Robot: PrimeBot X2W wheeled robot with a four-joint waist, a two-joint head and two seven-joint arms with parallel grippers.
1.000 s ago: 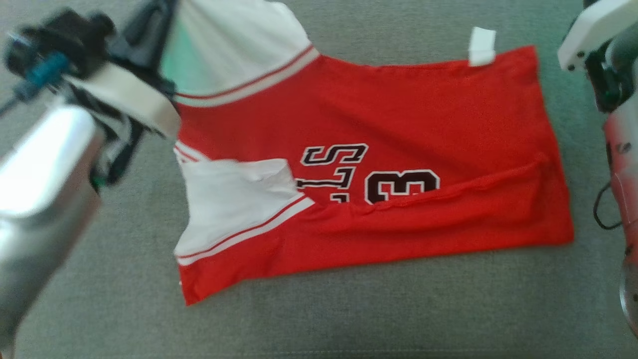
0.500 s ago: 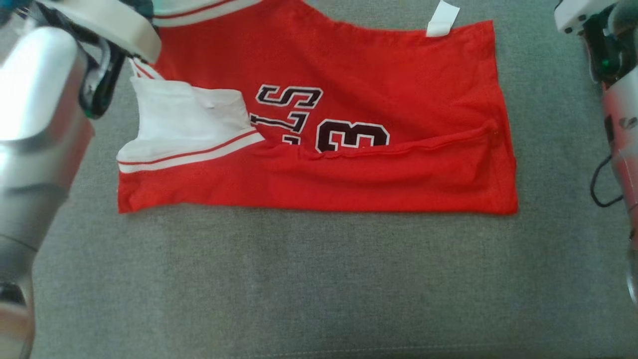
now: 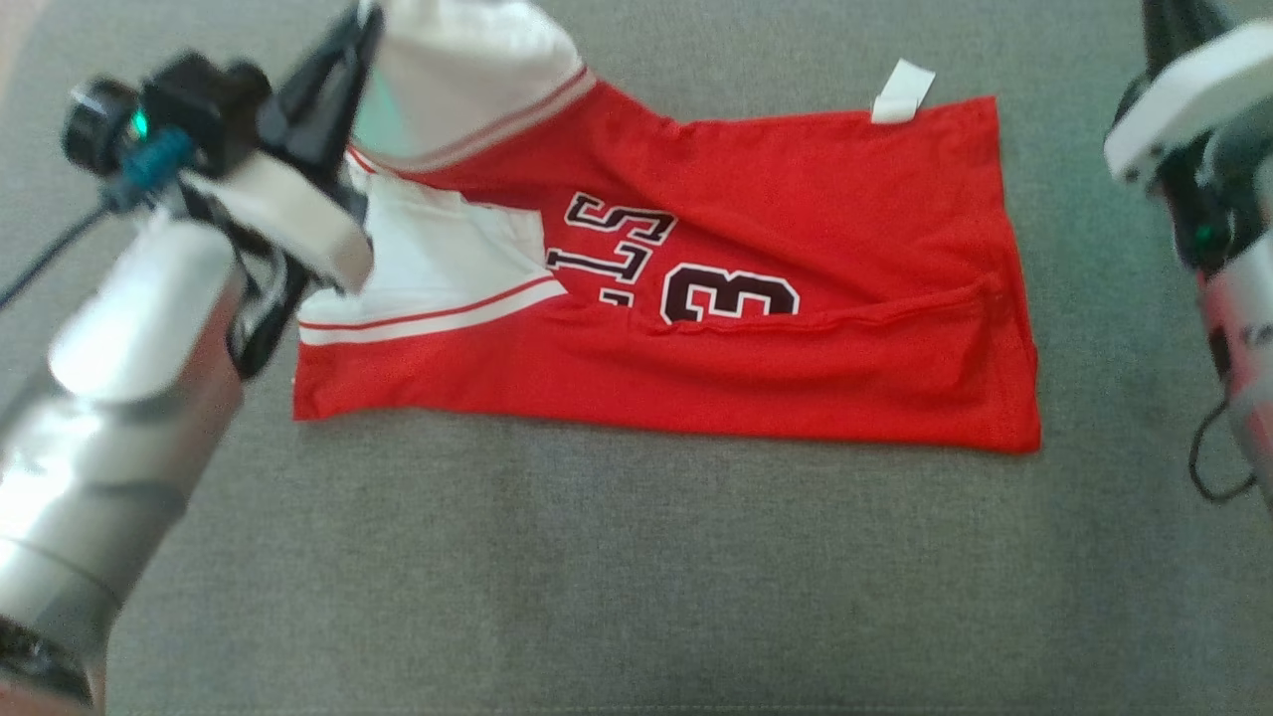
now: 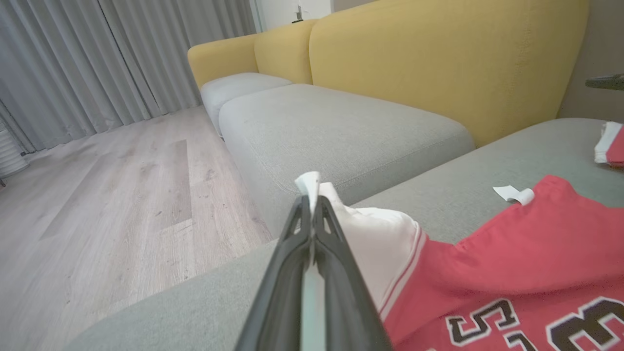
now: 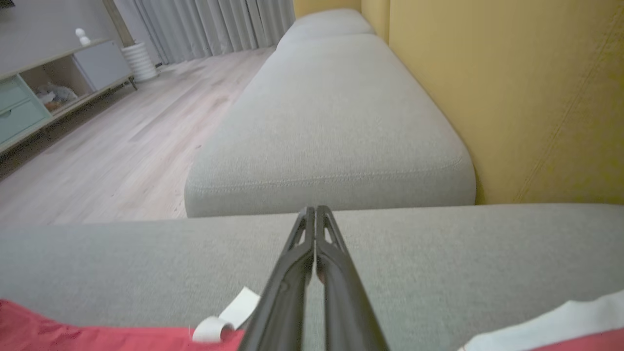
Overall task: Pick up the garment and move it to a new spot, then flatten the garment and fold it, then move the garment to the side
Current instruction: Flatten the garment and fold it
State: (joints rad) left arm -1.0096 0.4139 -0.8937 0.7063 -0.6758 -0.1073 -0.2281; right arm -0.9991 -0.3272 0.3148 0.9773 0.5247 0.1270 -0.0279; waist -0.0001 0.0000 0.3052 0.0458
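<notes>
A red jersey, the garment point(image 3: 796, 219), lies spread on the grey couch cushion point(image 3: 636, 577), with white shoulder panels at its left end and black lettering in the middle. My left gripper point(image 3: 366, 25) is shut on the far white shoulder panel point(image 3: 467, 70) and holds it raised off the cushion. In the left wrist view the left gripper point(image 4: 310, 200) pinches that white cloth point(image 4: 380, 243) at its tips. A lower strip of the garment is folded up over the number. My right gripper point(image 5: 314, 210) is shut on nothing and hovers past the garment's right end, near its white tag point(image 5: 229, 312).
The white tag point(image 3: 903, 91) sticks out at the garment's far right corner. Another white-and-red cloth point(image 4: 609, 146) lies farther back on the cushion. A yellow backrest point(image 4: 438, 63) rises behind. A second grey seat point(image 5: 331, 122) and wooden floor point(image 4: 97, 195) lie beyond the cushion's left edge.
The head camera has moved, shifting the whole picture. My left gripper keeps its hold on the white shoulder. The garment's lower left corner lies flatter than a second ago.
</notes>
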